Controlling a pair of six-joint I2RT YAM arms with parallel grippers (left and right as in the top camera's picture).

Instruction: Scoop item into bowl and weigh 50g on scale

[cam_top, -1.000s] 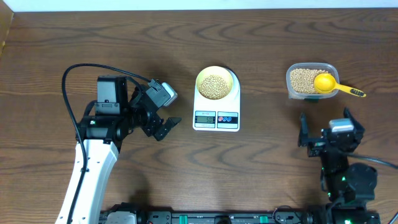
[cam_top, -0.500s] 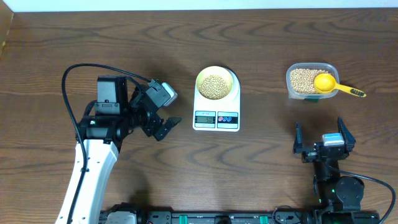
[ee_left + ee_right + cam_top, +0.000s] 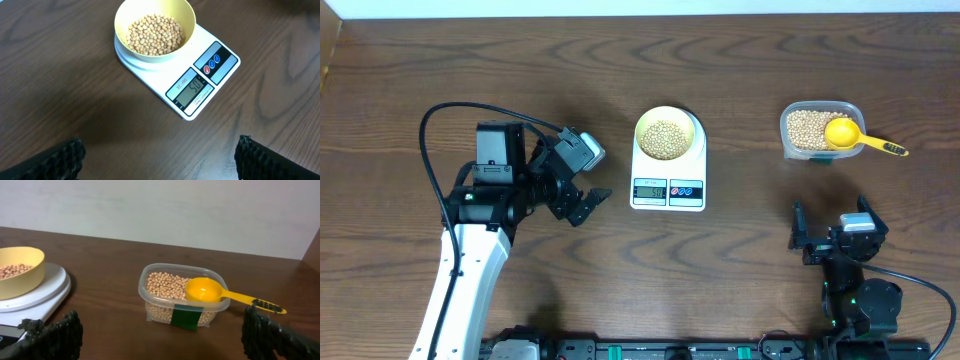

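While left tool [image 3: 575, 207] and right tool [image 3: 833, 228] gape wide, the bowl [image 3: 691, 126] sits between them.

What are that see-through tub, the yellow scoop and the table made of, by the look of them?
Tub: likely thin clear plastic, glossy; the beans show through its wall.
Scoop: looks like moulded yellow plastic, smooth with a soft sheen.
Table: dark brown wood grain, matte; whether it is solid wood or a printed laminate cannot be told.
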